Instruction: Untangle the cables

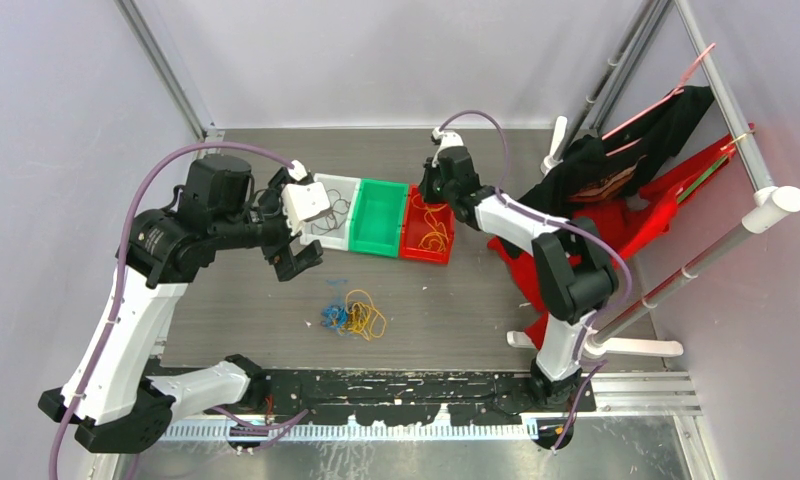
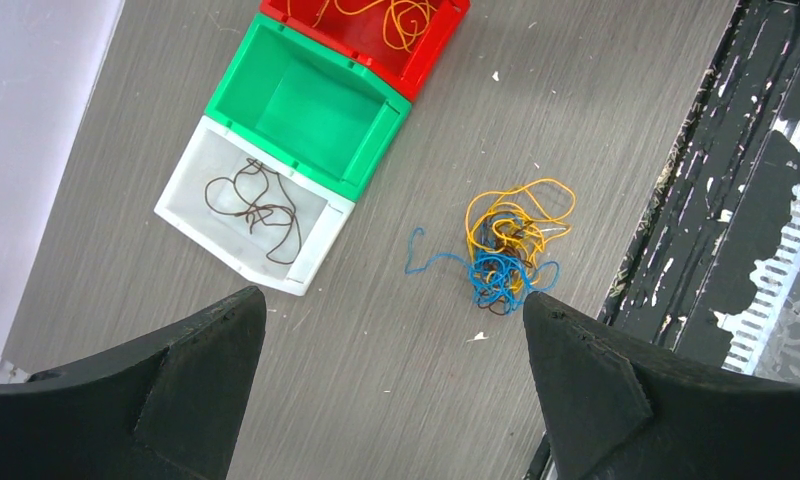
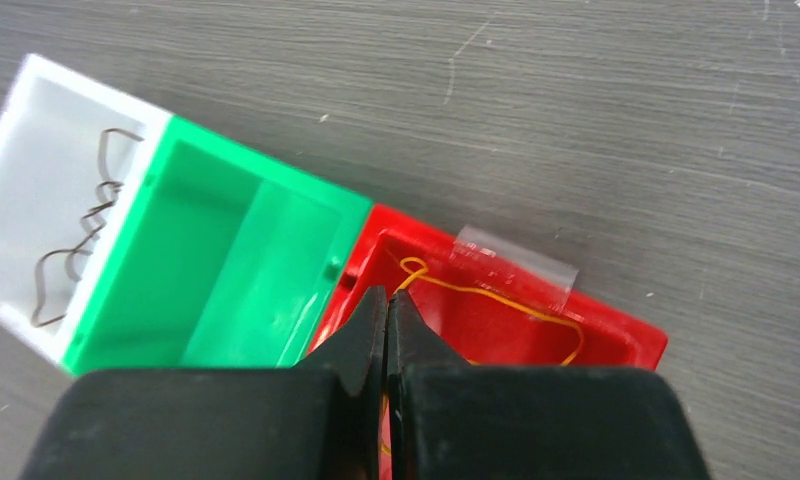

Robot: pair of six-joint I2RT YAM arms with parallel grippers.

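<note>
A tangle of yellow-orange, blue and dark brown cables (image 1: 351,315) lies on the grey table; the left wrist view shows it (image 2: 506,255) beyond my left gripper's fingertips. My left gripper (image 1: 296,262) hovers open and empty (image 2: 391,300) over bare table, left of the tangle. A white bin (image 2: 191,215) holds a brown cable (image 2: 256,205). A green bin (image 2: 311,105) is empty. A red bin (image 3: 596,320) holds yellow cables (image 1: 434,235). My right gripper (image 1: 431,195) is over the red bin, fingers pressed together (image 3: 388,295), with a yellow cable (image 3: 496,298) running into the tips.
The three bins stand in a row at the table's middle back. A white-pipe rack with red and black cloth (image 1: 616,190) stands on the right. A black base strip (image 1: 376,385) runs along the near edge.
</note>
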